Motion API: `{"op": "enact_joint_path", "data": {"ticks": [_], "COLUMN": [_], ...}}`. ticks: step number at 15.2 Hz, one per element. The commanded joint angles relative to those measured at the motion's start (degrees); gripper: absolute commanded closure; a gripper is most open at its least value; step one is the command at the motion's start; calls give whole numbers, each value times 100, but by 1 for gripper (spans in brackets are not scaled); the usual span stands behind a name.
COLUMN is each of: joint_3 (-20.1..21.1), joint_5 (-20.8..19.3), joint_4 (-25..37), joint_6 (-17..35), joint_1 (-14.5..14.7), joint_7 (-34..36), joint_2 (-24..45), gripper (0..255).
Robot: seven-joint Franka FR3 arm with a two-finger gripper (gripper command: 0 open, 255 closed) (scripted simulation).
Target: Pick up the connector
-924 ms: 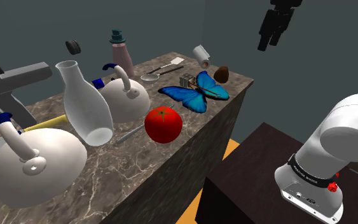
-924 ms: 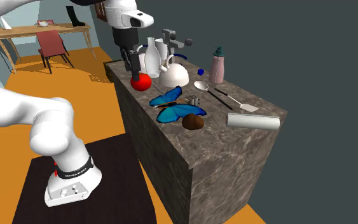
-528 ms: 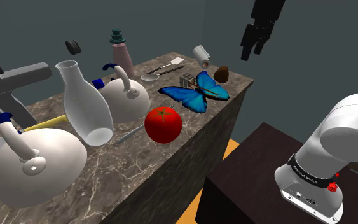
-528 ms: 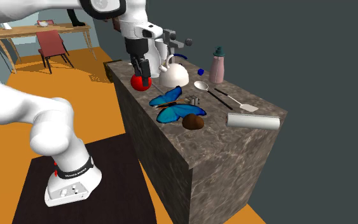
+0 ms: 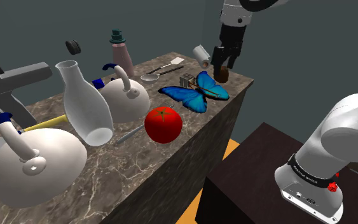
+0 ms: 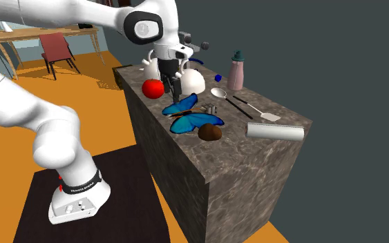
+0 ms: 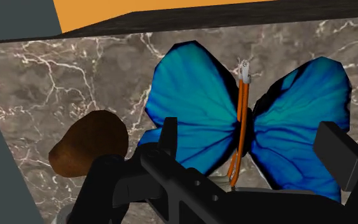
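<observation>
Nothing is grasped yet: the gripper is seen empty, its fingers spread, above the marbled counter. Beneath it a blue butterfly is framed between the fingers, with a brown lump just to one side. The connector (orange leads with a small whitish-grey end) lies lower than the fingertips, across the middle of the butterfly. The approach is judged partly done; alignment over the connector, descent, closing and lifting are left. No writing is found on the connector, and the lettering on the base band cannot be read.
</observation>
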Motion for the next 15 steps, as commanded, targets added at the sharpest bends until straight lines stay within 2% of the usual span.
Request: {"op": "enact_joint_path", "data": {"ticks": [1,6,15], "joint_3": [99,323,352], "joint_5": [-18,-136,-155], "joint_4": [19,235,-156], "joint_6": [340,1034,1654], "joint_1": [8,11,11], "joint_7": [98,367,395], "joint_2": [341,1243,1473], "gripper": [0,0,0]}}
